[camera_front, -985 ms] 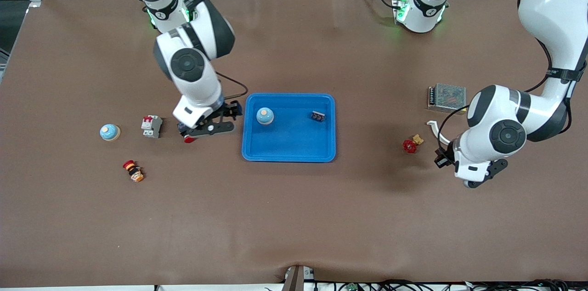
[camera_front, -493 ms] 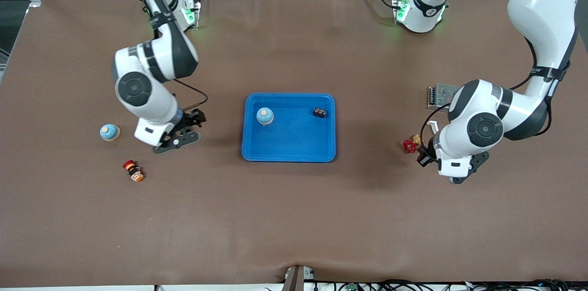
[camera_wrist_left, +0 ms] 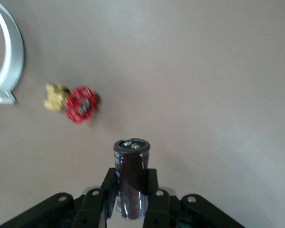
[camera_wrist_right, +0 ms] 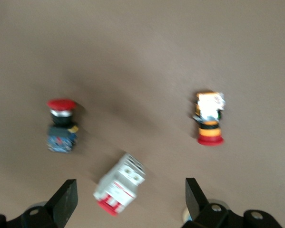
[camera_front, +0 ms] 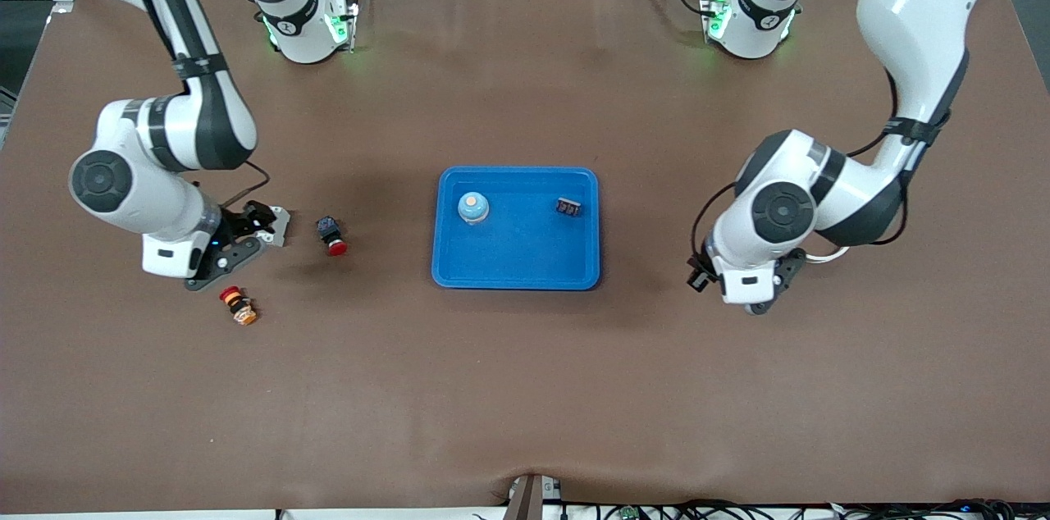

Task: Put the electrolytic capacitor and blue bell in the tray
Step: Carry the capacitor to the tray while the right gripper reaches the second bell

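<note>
I was running a robotics lab: a brown-matted table [camera_front: 525,389], cables [camera_front: 738,510] along its edge, industrial parts.

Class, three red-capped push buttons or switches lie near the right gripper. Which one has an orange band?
The push button with the orange band lies nearest the front camera; the blue-bodied red mushroom button and white breaker lack orange.

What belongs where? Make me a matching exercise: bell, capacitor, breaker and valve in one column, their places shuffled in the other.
Things:
1. bell
2. capacitor
3. breaker
4. valve

Places:
A. on the table beside a white clip
B. in the tray
C. on the table under the open right gripper
D. clamped in the left gripper

Pairs: 1-B, 2-D, 3-C, 4-A
</note>
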